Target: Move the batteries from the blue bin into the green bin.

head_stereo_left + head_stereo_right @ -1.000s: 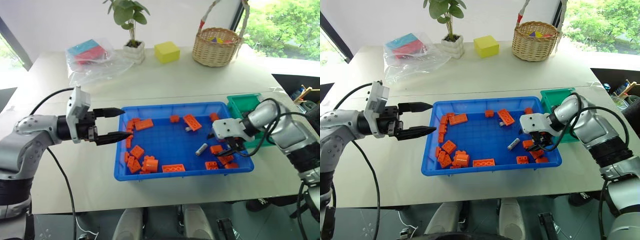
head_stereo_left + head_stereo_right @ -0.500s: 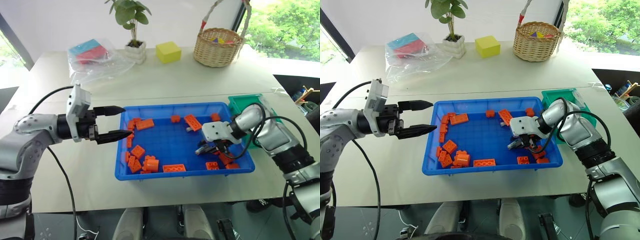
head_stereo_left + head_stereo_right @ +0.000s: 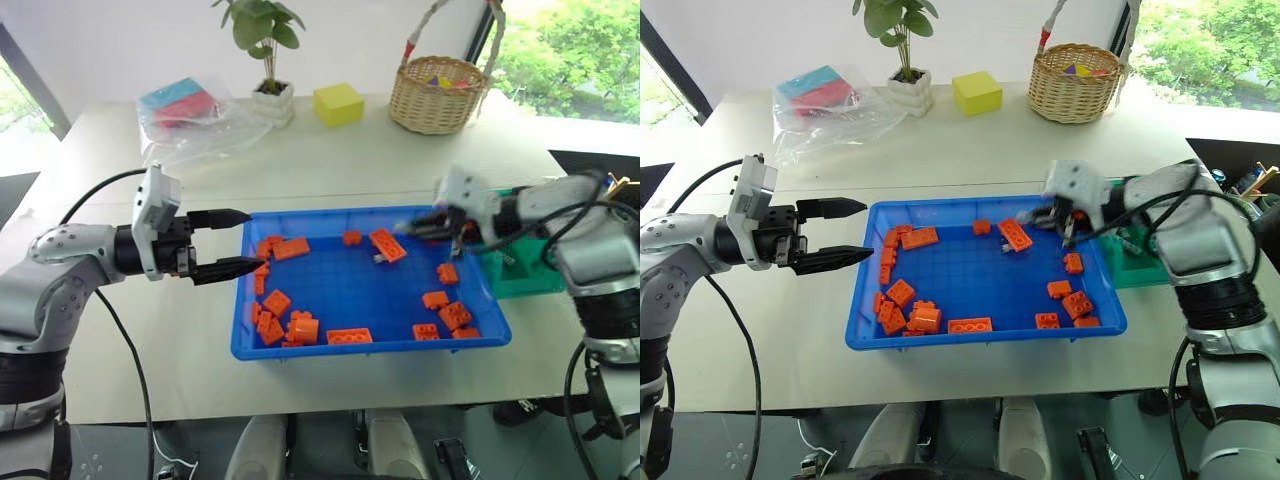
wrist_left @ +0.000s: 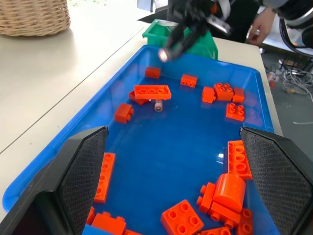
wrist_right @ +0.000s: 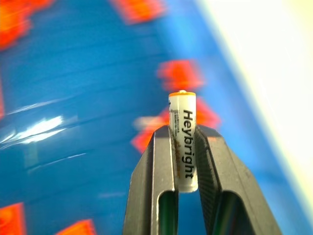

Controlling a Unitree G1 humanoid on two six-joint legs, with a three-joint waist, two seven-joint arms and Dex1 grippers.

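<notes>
above the blue bin, right gripper jaws clamp one battery; another remains inside; left gripper gapes wide.

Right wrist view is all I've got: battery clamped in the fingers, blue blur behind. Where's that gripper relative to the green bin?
Observer: The right gripper holds the battery over the far right corner of the blue bin. The green bin sits just past that rim, not reached yet.
Operator: Any batteries left in the tray?
Observer: I see a second battery, lying beside a long orange brick.
Operator: Left arm in the way?
Observer: No. The left gripper hovers open at the bin's left rim.
</notes>
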